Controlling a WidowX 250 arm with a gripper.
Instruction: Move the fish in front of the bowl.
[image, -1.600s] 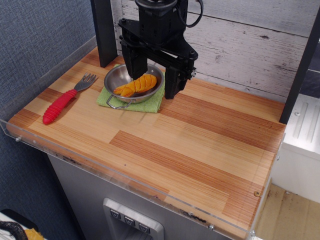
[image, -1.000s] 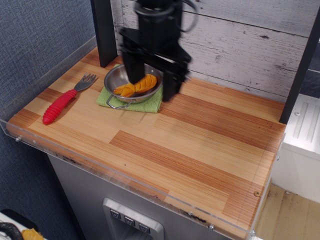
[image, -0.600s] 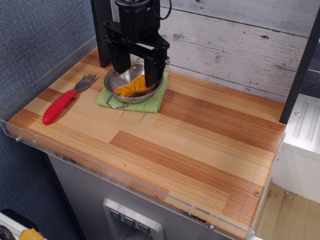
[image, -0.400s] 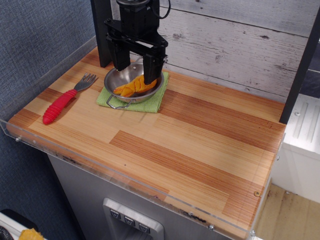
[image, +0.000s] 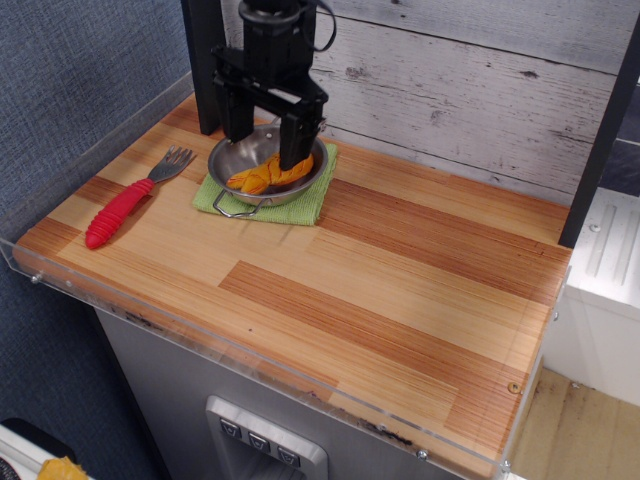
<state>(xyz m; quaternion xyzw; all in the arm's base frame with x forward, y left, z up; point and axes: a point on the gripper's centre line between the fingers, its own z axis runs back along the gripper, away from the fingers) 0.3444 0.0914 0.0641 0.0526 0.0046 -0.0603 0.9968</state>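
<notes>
**Claw spread over the fish in the bowl**

Where you look first, the striped wooden butcher-block surface (image: 400, 290) fills most of the view, with a clear acrylic lip along its left and near edges and grey weathered planks behind it. Your black robot arm comes down at the far left corner, and its black claw (image: 262, 140) hangs over the bowl with its two fingers set wide apart, holding nothing. You can see the left finger (image: 236, 118) standing by the bowl's far left rim, while the right finger (image: 293, 145) reaches down inside the bowl and hides the right end of the fish; you cannot tell from this angle whether it touches the fish.

Under the bowl you have a square green cloth (image: 300, 206), lying flat with its near edge and right corner showing. On it sits the round shiny stainless-steel bowl (image: 232, 159), one thin wire loop handle pointing toward you. To the left, well apart from the cloth, lies the red-handled fork (image: 128, 201) with grey tines aimed at the back.

Inside the bowl rests the small orange-yellow ribbed toy fish (image: 256, 178), lying across the bottom, between the two fingers.
</notes>
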